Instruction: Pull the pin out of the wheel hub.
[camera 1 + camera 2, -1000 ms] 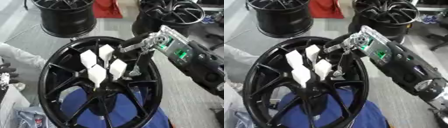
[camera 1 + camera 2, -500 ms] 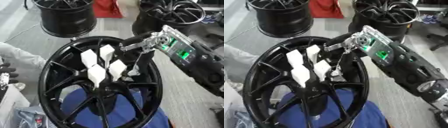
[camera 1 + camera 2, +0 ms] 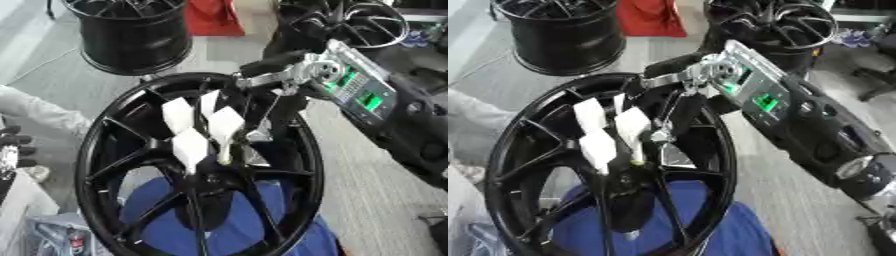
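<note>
The right robot hand (image 3: 677, 100) reaches in from the upper right on a thick black forearm (image 3: 815, 130) that carries a silver panel with glowing green lights. Its silver and black fingers point down and to the left into the centre of the wheel hub (image 3: 197, 165), behind the white pins; whether they are curled round one cannot be told from either view. A silver, jointed metal part shines at the wrist.

The wheel hub is a large, glossy black alloy rim, lying nearly flat, face up, with thin spokes fanning out from a dark centre. It rests on something covered in blue cloth (image 3: 254, 220), which shows through the lower spokes.

Four pins (image 3: 191, 145) stick out of the centre. Each has a chunky, matte white, cube-like head and a slim pale stem. Their long axes run roughly up and down, heads uppermost and leaning a little outward, stems converging toward the middle of the hub. They stand close together in a cluster.

Beyond the hub, two more black wheels sit on the grey floor: a deep barrel-shaped one (image 3: 131, 35) at upper left and a spoked one (image 3: 350, 22) at upper right.
</note>
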`<state>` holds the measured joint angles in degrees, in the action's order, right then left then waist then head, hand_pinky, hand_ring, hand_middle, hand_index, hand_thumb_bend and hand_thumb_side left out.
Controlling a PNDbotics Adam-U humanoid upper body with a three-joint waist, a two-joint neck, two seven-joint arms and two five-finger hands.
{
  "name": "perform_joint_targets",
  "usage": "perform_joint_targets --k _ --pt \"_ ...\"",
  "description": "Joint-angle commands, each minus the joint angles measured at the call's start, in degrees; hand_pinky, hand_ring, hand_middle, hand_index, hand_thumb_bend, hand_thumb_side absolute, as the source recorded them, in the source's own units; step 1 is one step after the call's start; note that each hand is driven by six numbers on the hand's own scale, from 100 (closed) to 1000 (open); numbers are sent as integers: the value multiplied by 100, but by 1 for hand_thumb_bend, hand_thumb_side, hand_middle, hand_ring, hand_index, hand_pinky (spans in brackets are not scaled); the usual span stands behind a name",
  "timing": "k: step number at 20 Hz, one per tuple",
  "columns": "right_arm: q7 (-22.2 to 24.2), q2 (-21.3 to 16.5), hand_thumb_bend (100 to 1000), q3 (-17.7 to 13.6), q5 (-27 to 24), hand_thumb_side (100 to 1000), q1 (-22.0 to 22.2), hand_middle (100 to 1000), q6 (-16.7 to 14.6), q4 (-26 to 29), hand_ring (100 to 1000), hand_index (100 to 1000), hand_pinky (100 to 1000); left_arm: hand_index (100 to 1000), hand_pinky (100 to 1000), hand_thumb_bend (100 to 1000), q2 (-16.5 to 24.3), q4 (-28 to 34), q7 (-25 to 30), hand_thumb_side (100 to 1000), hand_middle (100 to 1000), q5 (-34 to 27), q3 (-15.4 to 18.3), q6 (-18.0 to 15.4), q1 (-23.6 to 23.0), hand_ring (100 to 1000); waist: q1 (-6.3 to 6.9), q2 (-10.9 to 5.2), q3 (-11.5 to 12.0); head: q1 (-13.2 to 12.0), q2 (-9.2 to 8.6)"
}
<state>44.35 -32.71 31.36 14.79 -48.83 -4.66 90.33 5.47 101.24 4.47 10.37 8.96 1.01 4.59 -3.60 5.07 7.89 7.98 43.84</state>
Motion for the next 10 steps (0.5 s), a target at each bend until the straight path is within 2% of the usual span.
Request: perform_joint_targets --k 1,6,10 --pt "-66 -265 220 -176 -183 327 -187 553 80 246 761 593 782 819 623 103 69 48 18 684 653 21 -11 -12 66 664 11 -88 -15 -11 28" --pt "-223 -710 219 -453 -549 316 -230 540 248 781 749 578 774 819 623 103 110 35 13 686 653 41 16 3 38 664 -55 -130 -105 -73 28" --pt "-547 -1219 221 -837 -915 308 61 529 416 1326 739 563 766 821 623 102 138 30 -9 688 653 54 47 16 14 665 -95 -159 -216 -135 28"
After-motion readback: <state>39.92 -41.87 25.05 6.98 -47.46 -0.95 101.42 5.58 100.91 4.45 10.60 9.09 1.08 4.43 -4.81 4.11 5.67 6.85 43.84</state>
